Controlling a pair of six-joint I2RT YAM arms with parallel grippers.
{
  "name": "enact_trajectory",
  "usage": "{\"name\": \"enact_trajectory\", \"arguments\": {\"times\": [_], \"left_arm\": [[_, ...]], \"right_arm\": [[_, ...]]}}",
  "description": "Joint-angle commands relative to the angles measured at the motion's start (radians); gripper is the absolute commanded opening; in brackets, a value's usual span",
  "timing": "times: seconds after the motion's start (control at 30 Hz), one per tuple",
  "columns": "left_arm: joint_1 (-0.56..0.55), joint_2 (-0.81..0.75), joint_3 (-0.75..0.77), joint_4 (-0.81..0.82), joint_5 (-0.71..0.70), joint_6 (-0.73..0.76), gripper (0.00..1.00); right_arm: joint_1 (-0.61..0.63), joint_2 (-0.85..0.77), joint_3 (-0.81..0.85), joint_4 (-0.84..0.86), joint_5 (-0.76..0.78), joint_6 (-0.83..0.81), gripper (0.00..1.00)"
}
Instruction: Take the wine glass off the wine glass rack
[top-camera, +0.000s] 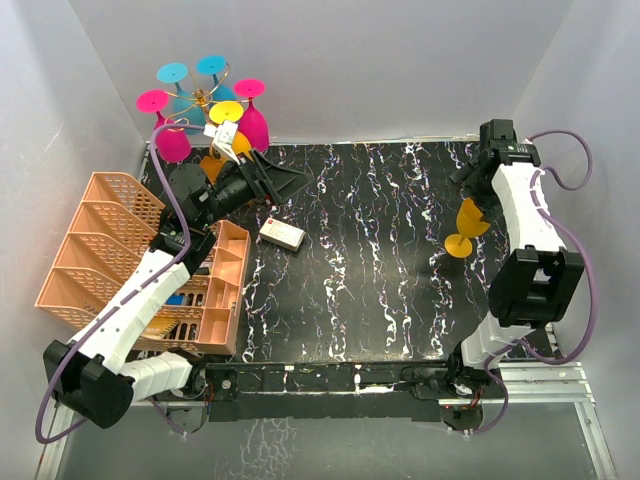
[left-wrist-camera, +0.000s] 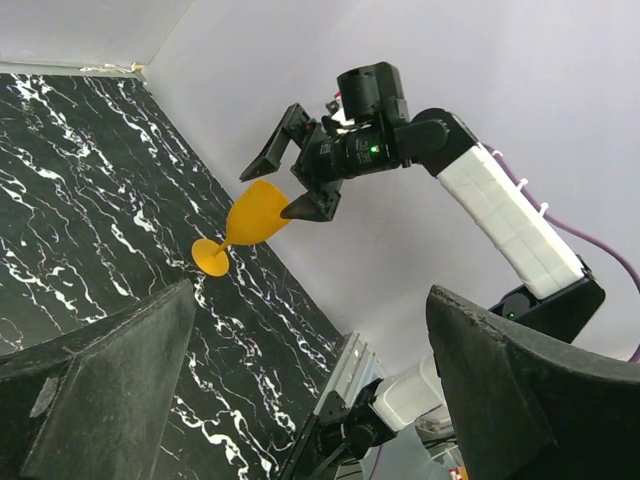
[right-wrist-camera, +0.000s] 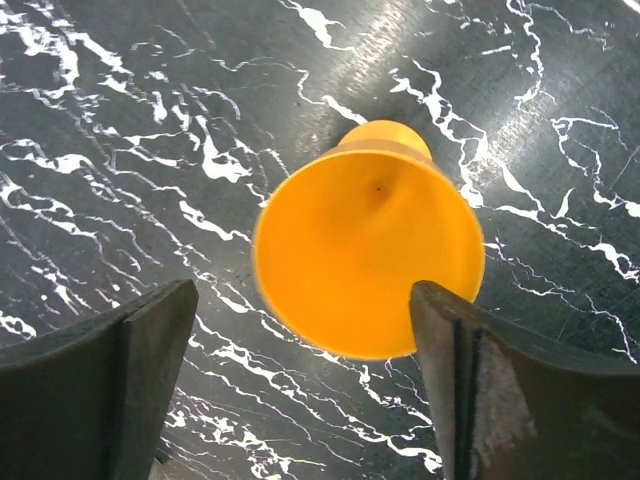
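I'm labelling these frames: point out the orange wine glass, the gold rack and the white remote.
Orange plastic wine glass (right-wrist-camera: 368, 250), right wrist view, bowl interior.
Gold wire wine glass rack (top-camera: 204, 98), top view, central hub.
White rectangular remote (top-camera: 282, 234), top view, body.

Black marbled worktop (top-camera: 350, 290): peach basket (top-camera: 120, 260) at left edge, small white device (top-camera: 282, 234) left of centre.
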Motion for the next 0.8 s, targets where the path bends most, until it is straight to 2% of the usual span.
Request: {"name": "enact_trajectory", "arguments": {"times": [0.0,0.13,0.33,0.43,0.53,0.67,0.77], "left_arm": [[0.003,-0.032,0.055,-0.022,-0.008,0.045,0.97],[0.002,-0.045,0.073,-0.071,-0.036,0.079,0.97],[0.002,-0.050,0.126,-0.197,-0.102,0.161,0.97],[0.002,-0.053,0.162,-0.288,-0.180,0.196,0.97],[0.002,-0.044,0.216,-0.395,-0.280,0.235,0.97],[0.003,-0.007,0.331,-0.555,-0.449,0.288,0.97],[0.010,0.033,0.435,-0.657,-0.562,0.315,0.97]], "right_arm": [[0.055,-0.086,0.089,-0.019,0.135,0.014,1.00],[0.099,-0.182,0.040,0.063,0.148,-0.015,1.00],[0.202,-0.408,-0.172,0.351,0.105,-0.168,0.99],[0.206,-0.539,-0.282,0.504,-0.014,-0.283,0.99],[0.206,-0.638,-0.355,0.620,-0.261,-0.414,0.99],[0.206,-0.715,-0.411,0.687,-0.515,-0.480,0.99],[0.207,-0.745,-0.448,0.711,-0.586,-0.498,0.99]]}}
